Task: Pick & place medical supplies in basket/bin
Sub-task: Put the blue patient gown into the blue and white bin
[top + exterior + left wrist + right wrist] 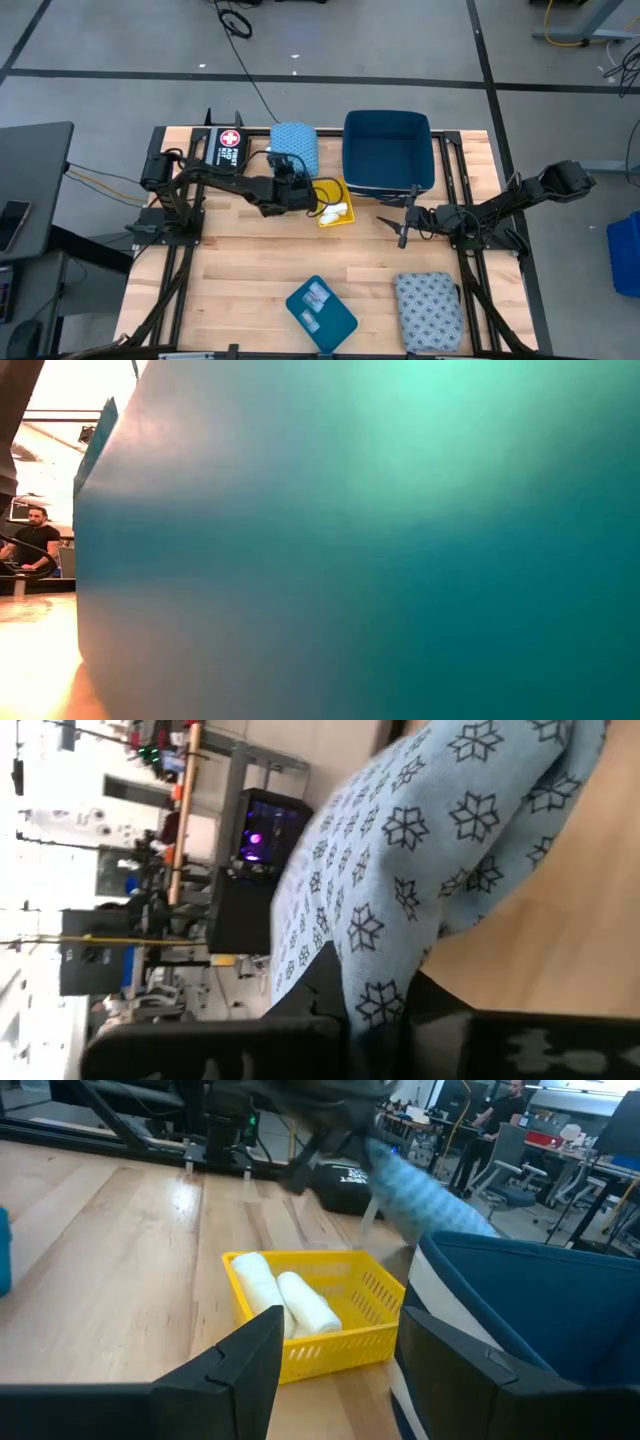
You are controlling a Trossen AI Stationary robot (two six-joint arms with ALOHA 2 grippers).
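Left gripper point(296, 178), at upper centre of the high view, is closed on the blue patterned pad point(296, 146), apparently for transfer to the nearby blue bin point(388, 150).

Even overhead light; the table point(250, 280) is evenly lit with soft shadows. In the low view a blurred teal surface point(380, 540) fills the frame. The blue pad point(420, 1195) smears; background windows point(60, 870) glare white.

Blue patterned pad point(296, 146) at the table's rear, white rolls point(334, 210) in yellow basket point(335, 218), grey-blue pad point(428, 311) front.
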